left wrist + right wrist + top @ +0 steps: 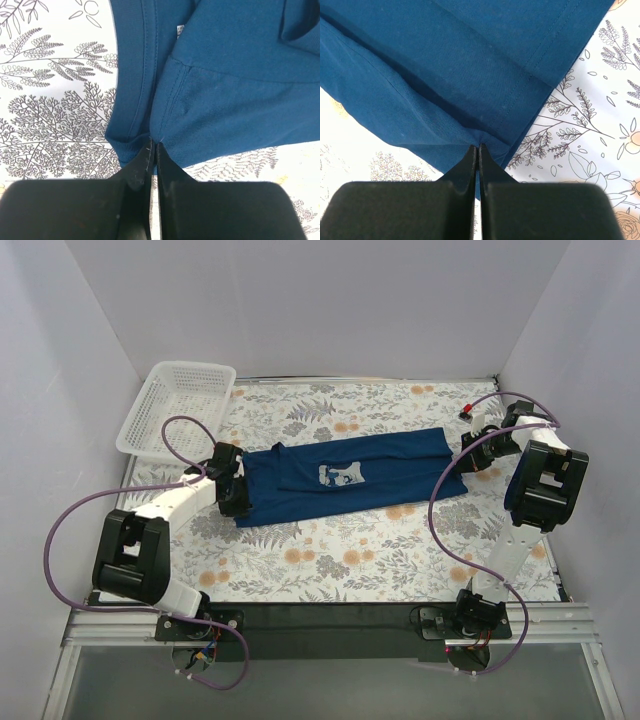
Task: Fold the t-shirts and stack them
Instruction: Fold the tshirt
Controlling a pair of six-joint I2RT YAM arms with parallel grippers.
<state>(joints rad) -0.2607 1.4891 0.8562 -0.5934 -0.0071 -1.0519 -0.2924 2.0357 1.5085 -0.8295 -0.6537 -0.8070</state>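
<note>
Bright, even light; sharp focus

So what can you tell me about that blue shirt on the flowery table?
The t-shirt is dark navy, soft knit cotton by the look, with a pale grey print facing up. It lies flat on the floral table, folded lengthwise into a long band, collar end left, hem right. The left gripper pinches its collar-end edge and the right gripper its hem corner, both shut on the cloth.
</note>
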